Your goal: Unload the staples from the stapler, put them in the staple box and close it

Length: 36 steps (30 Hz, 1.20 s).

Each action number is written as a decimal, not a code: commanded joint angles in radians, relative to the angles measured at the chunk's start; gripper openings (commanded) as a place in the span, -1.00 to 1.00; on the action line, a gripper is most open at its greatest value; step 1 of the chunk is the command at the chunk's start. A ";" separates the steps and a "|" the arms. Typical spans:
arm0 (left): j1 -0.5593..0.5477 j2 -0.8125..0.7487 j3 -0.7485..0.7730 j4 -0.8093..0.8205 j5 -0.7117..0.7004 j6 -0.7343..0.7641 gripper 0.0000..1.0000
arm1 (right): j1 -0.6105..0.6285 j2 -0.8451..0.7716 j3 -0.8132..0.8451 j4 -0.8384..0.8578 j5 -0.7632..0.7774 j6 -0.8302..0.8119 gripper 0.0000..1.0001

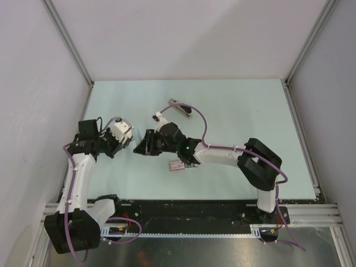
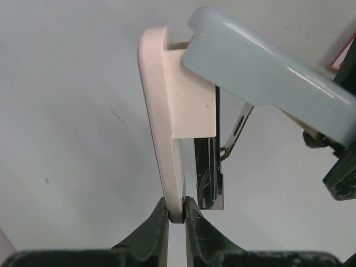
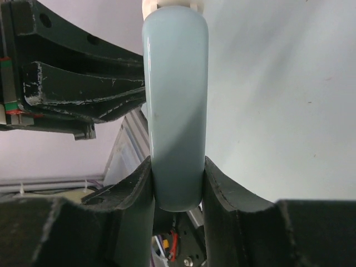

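- Left arm: rises from its base at 7 o'clock of the top view and bends at the elbow. Left gripper (image 1: 128,139) points toward 3 o'clock.
- Right arm: base at 5 o'clock, elbow folded, forearm lying low across the pale green table (image 1: 239,111). Right gripper (image 1: 143,146) points toward 9 o'clock, tip to tip with the left one.
- The pale blue and cream plastic stapler with a silver metal core (image 1: 135,143) is held off the table between the two grippers, at 9 o'clock from table centre.
- Left wrist view: left gripper (image 2: 177,208) is pinched tight on the thin bottom end of the cream base (image 2: 161,111), which runs from 6 to 12 o'clock.
- The pale blue cover (image 2: 261,72) is swung open from the top of the base toward 4 o'clock. The silver magazine (image 2: 210,178) lies along the base at its 3 o'clock side.
- Right wrist view: right gripper (image 3: 177,172) is clamped on the rounded end of the blue cover (image 3: 175,100), one finger on each side.
- A flat red-and-white packet (image 1: 177,164) lies on the table at 6 o'clock of the right wrist; its print is too small to read.
- A slim grey-and-black object (image 1: 181,109) lies at 12 o'clock of that wrist, partly under a purple cable (image 1: 200,119).
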 commanded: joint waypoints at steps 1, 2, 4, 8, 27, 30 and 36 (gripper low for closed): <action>-0.051 -0.070 -0.054 0.095 -0.118 0.173 -1.00 | -0.014 -0.004 -0.006 -0.025 -0.097 -0.138 -1.00; -0.067 -0.081 -0.070 0.108 -0.146 0.201 -1.00 | -0.018 -0.001 -0.006 -0.031 -0.112 -0.153 -1.00; -0.095 -0.101 -0.095 0.132 -0.190 0.242 -1.00 | -0.025 0.003 -0.006 -0.046 -0.129 -0.180 -1.00; -0.167 -0.125 -0.131 0.175 -0.271 0.281 -1.00 | -0.030 0.002 -0.007 -0.083 -0.139 -0.215 -1.00; -0.512 -0.345 -0.420 0.373 -0.552 0.437 -1.00 | -0.062 -0.049 -0.097 -0.046 -0.114 -0.200 -1.00; -0.527 -0.355 -0.421 0.373 -0.557 0.419 -1.00 | -0.068 -0.053 -0.097 -0.040 -0.110 -0.195 -1.00; -0.531 -0.256 -0.280 0.280 -0.478 0.113 -0.37 | -0.072 -0.066 -0.096 0.009 -0.086 -0.169 -1.00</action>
